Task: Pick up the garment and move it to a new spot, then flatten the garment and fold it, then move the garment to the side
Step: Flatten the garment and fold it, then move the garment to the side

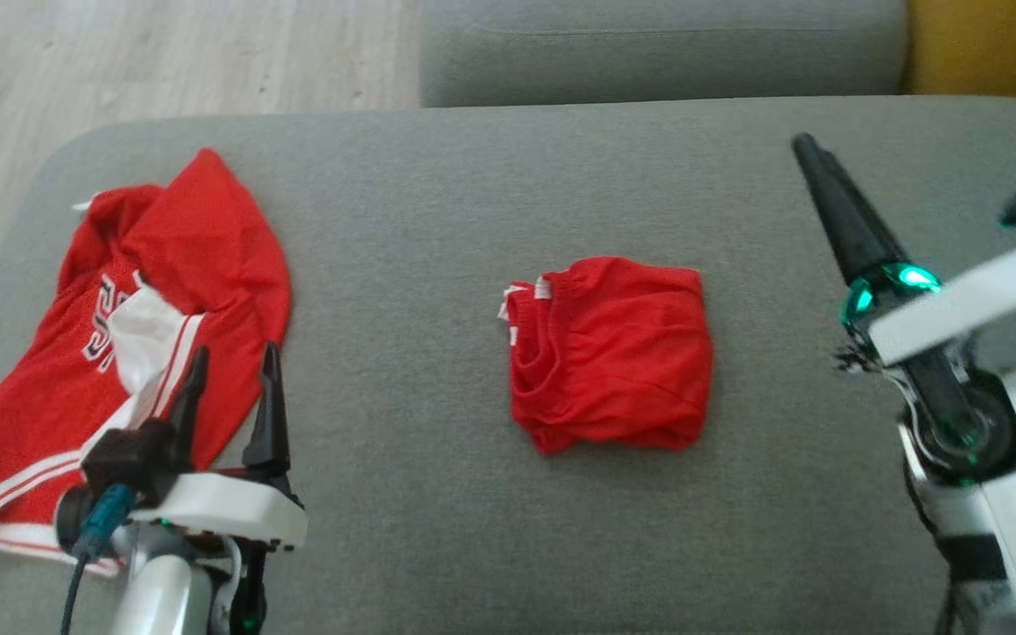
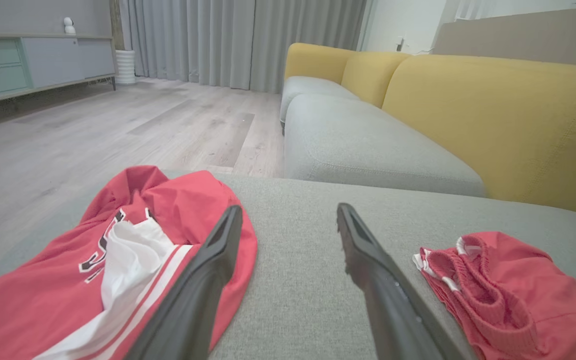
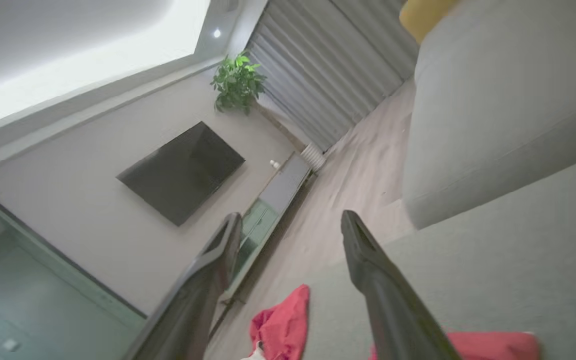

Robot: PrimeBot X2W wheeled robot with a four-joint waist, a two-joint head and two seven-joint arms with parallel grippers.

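Note:
A small red garment (image 1: 609, 353) (image 2: 508, 290) lies folded into a compact bundle in the middle of the grey cushion (image 1: 473, 194), with white trim at its left edge. In the left wrist view it sits to the right of the fingers; in the right wrist view a strip of it shows at the bottom edge (image 3: 493, 345). My left gripper (image 1: 235, 379) is open at the lower left, well left of the bundle, with nothing between its fingers (image 2: 288, 215). My right gripper (image 3: 290, 220) is open and empty, raised and tilted right of the bundle; one dark finger (image 1: 843, 212) points up and left.
A larger red jersey (image 1: 120, 353) with white stripes and lettering (image 2: 118, 260) lies crumpled at the cushion's left end, under and beside my left fingers. A second grey seat (image 1: 649, 44) with a yellow backrest (image 2: 493, 115) stands behind. Wooden floor (image 1: 164, 53) lies beyond the left edge.

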